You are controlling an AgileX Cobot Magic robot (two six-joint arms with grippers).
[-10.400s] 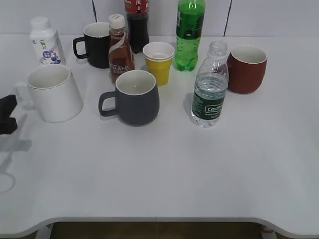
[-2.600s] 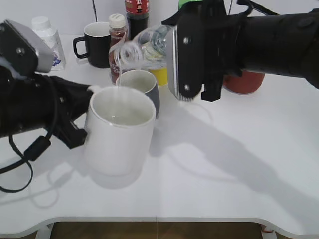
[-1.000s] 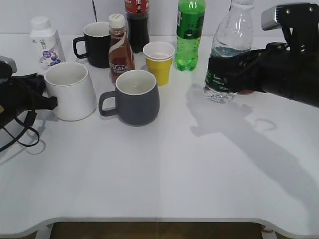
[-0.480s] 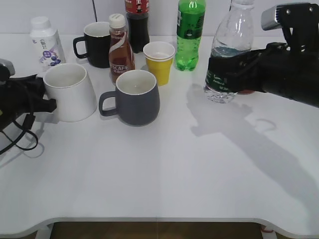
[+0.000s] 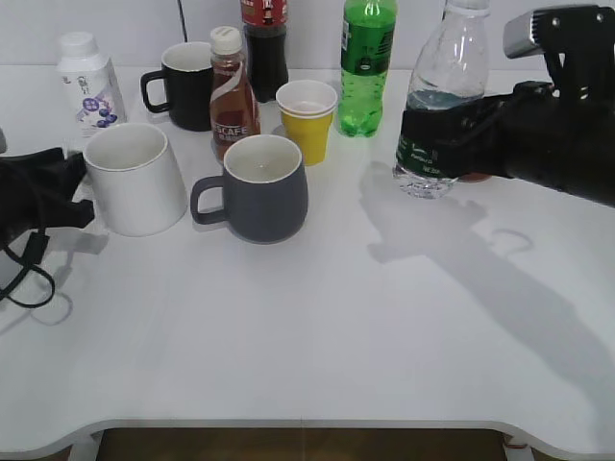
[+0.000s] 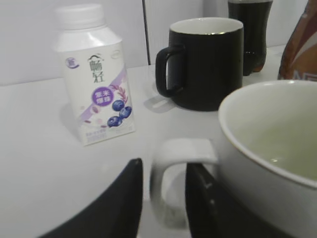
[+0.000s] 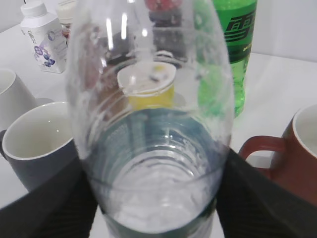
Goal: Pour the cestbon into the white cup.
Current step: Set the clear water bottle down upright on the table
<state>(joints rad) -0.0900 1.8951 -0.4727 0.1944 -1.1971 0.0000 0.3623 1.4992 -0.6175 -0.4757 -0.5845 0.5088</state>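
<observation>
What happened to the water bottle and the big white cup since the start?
The white cup was lifted, filled from the tipped cestbon, then set back down near its old spot. The left gripper has opened around its handle. The right gripper still holds the cestbon upright, now with less water. The other cups and bottles stayed put.

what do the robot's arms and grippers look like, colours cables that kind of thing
Both arms are black. The right arm is bulky and matte, with a grey-silver block on top near the wrist; its gripper has broad black fingers. The left gripper has smooth, curved black fingers, and a thin black cable loops loosely below that arm. No markings are legible.
</observation>
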